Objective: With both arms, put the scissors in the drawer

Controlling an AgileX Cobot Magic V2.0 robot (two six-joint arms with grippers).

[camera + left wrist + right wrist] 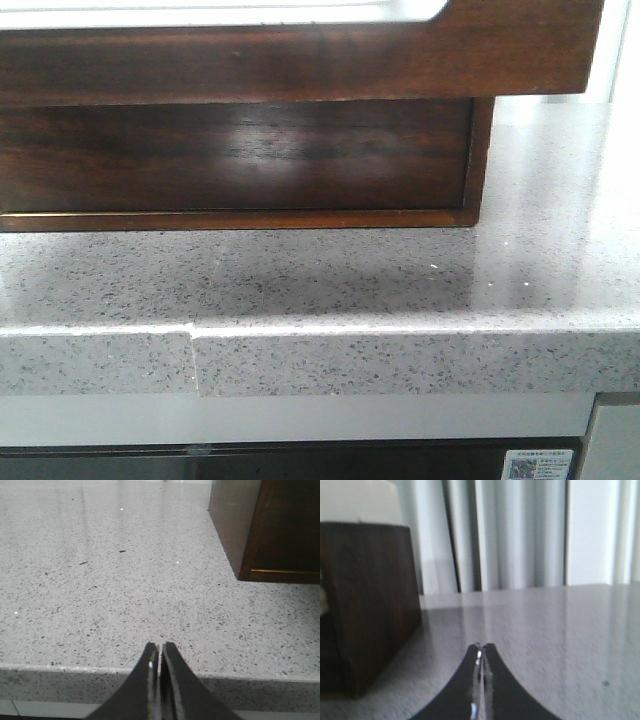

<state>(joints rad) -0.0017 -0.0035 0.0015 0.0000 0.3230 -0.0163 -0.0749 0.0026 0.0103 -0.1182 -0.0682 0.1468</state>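
A dark wooden cabinet (235, 150) stands on the speckled grey counter (320, 290), and its front panel, which is probably the drawer front, looks pulled out in the front view. I cannot find the scissors on the bare stone around it; whether they already lie inside the open drawer or rest somewhere outside the frames, I cannot tell. The left claw (160, 652) hangs over the counter's front edge, near the corner of the cabinet, with its two jaws pressed together and nothing between them. The right claw (481, 652) is low above the counter at the other side of the cabinet, also clenched on nothing, and pale curtains (510, 535) hang behind. This scene fits two stages: the arms wait with the drawer open and the scissors somewhere else, or the scissors are inside and the drawer is yet to be pushed back in. Because of this I judge no step safely. If a drawer must be pulled further, I see no handle on the front, so the grip place would need care. For writing, there is a small white label (538, 465) with a square code and blue marks on the dark surface under the counter, but its text is too small to read.
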